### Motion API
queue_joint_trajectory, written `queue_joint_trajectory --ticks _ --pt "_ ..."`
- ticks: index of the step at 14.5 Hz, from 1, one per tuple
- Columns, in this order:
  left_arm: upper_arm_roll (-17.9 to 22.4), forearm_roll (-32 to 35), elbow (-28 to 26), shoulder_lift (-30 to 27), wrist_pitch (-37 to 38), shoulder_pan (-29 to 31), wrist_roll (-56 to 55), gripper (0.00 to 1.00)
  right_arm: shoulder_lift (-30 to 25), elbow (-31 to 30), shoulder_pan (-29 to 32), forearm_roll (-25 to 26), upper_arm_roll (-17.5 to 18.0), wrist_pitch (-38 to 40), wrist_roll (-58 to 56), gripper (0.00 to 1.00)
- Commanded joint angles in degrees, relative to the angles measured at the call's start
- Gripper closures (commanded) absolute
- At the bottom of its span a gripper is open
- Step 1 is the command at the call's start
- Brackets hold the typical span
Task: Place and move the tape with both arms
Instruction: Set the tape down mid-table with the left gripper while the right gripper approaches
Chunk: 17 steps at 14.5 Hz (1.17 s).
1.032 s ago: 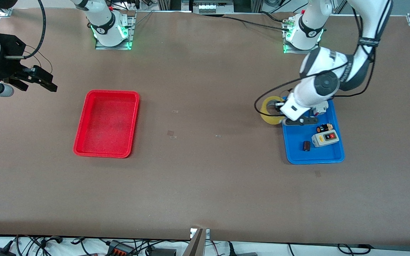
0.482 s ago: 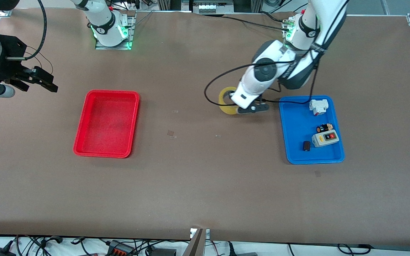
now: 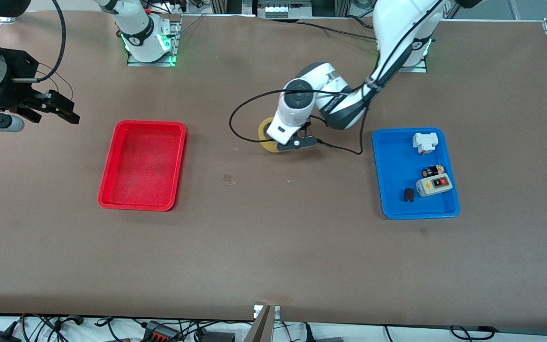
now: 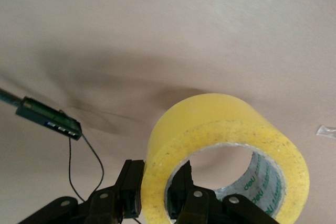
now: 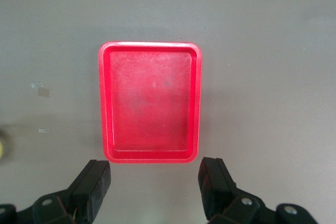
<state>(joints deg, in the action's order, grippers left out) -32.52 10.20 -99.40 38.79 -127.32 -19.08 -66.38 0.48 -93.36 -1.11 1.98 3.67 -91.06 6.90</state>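
- The wide ring of translucent yellowish packing tape (image 3: 267, 141) is out of the blue rectangular plastic tray (image 3: 399, 164) and hangs in the air over bare brown table (image 3: 273, 247), between that tray and the empty red rectangular plastic tray (image 3: 143, 164).
- From the blue tray the roll sits at about nine o'clock in the front view; from the red tray, at about three o'clock.
- The left gripper (image 4: 157, 190) is clamped on the roll's wall, one finger outside the ring and one inside the hollow core, with the roll held flat between them.
- The white left arm (image 3: 323, 102) reaches down from its base at about one o'clock on the table toward the middle.
- The right gripper (image 5: 155, 182) waits with its jaws spread wide and nothing between them, over the table at the right arm's end, at about nine o'clock from the red tray in the front view; its wrist view looks straight down on that tray.
- Judged done: the pickup from the blue tray and part of the carry toward the middle.
- Judged left: setting the roll down on the table within the right arm's reach, the left gripper letting go, then the right gripper taking the roll, most likely into the red tray.
- Still in the blue tray are a small grey switch box with red button (image 3: 434, 185), a white block (image 3: 424, 142) and a small dark piece (image 3: 409, 194).
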Motion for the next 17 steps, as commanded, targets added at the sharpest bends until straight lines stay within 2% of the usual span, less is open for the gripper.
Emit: queue_joint_trajectory --ticks 1,4,8,9,10,11,12,13,17 --pt "2.2 3.2 7.7 5.6 1.1 -4.7 -4.2 0.80 -0.3 -0.9 -0.4 -0.4 0.2 -1.6 0.1 0.02" --pt "4.5 3.1 9.6 7.1 0.9 -8.0 -4.9 0.80 0.1 -1.0 -1.9 -0.4 0.2 -2.2 0.2 0.02" --pt "4.5 3.0 13.3 9.4 0.9 -8.1 -5.9 0.76 0.9 -2.7 -5.1 -0.5 0.2 -5.0 0.4 0.02" --pt "4.5 3.1 13.3 9.5 0.9 -8.1 -6.5 0.69 0.9 -3.5 -6.0 -0.5 0.2 -6.0 0.6 0.02" --pt "4.6 3.2 13.3 9.5 0.9 -8.0 -6.5 0.51 0.9 -4.4 -7.0 -0.5 0.2 -6.7 1.9 0.02" --pt "4.6 3.1 13.3 9.5 0.8 -8.0 -6.7 0.31 0.9 -5.2 -8.1 -0.5 0.2 -7.3 2.9 0.02" --pt "4.6 3.1 13.4 9.5 0.8 -7.9 -7.0 0.03 0.9 -6.2 -9.3 -0.5 0.2 -7.8 3.4 0.02" --pt "4.7 3.1 13.4 9.4 0.8 -7.7 -7.5 0.00 0.9 -7.2 -9.9 -0.5 0.2 -8.6 3.6 0.02" --pt "4.5 3.3 13.3 5.9 2.0 -3.5 -8.4 0.00 0.8 -11.8 -13.6 -0.9 0.2 -12.9 7.1 0.02"
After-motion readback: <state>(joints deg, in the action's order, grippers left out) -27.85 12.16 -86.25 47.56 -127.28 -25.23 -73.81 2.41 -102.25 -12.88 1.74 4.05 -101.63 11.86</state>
